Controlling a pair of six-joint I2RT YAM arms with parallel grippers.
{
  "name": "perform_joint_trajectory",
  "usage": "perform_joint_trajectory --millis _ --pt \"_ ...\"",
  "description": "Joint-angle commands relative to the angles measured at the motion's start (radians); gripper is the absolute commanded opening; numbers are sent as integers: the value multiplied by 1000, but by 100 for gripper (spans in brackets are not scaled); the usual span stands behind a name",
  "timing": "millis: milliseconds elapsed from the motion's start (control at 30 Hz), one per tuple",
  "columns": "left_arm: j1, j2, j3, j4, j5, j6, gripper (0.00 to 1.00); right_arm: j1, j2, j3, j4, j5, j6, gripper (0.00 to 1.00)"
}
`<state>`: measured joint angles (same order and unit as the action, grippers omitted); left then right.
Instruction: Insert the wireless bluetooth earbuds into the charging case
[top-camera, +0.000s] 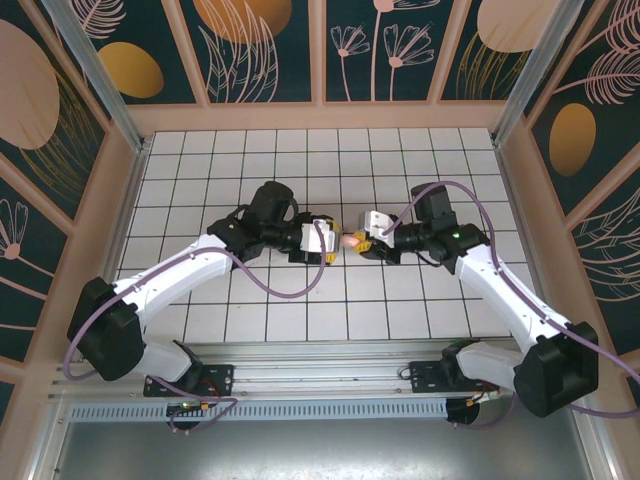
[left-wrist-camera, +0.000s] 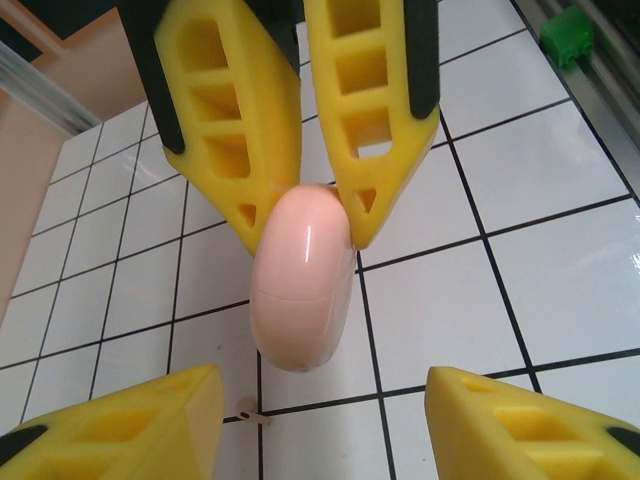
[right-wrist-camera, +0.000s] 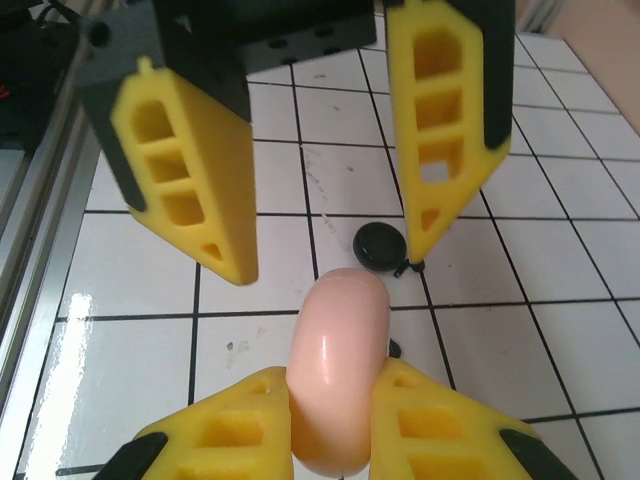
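The pink charging case (top-camera: 349, 240) hangs above the white tiles between the two arms, its lid seam closed. My right gripper (right-wrist-camera: 330, 380) is shut on the case (right-wrist-camera: 338, 370), one yellow finger on each side. My left gripper (left-wrist-camera: 320, 395) faces it, open, its fingers wide apart on either side of the case's free end (left-wrist-camera: 300, 290) without touching it. One small pink earbud (left-wrist-camera: 250, 411) lies on the tiles below the case, close to my left finger. In the top view the left gripper (top-camera: 332, 244) and right gripper (top-camera: 363, 243) meet at mid table.
A small round black object (right-wrist-camera: 380, 243) lies on the tiles under the left gripper's finger (right-wrist-camera: 445, 130), with a tiny black piece (right-wrist-camera: 395, 348) nearer the case. Wooden walls (top-camera: 320, 115) ring the tiled table. A metal rail (top-camera: 330, 365) runs along the near edge.
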<state>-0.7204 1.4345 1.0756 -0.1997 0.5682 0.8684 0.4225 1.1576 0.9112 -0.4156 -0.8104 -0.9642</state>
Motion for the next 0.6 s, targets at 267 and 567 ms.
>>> perform_joint_trajectory --millis 267,567 --pt "-6 29 41 -9 51 24 49 33 -10 0 12 -75 -65 14" --pt "-5 27 42 -5 84 21 35 49 14 5 44 -95 -55 14"
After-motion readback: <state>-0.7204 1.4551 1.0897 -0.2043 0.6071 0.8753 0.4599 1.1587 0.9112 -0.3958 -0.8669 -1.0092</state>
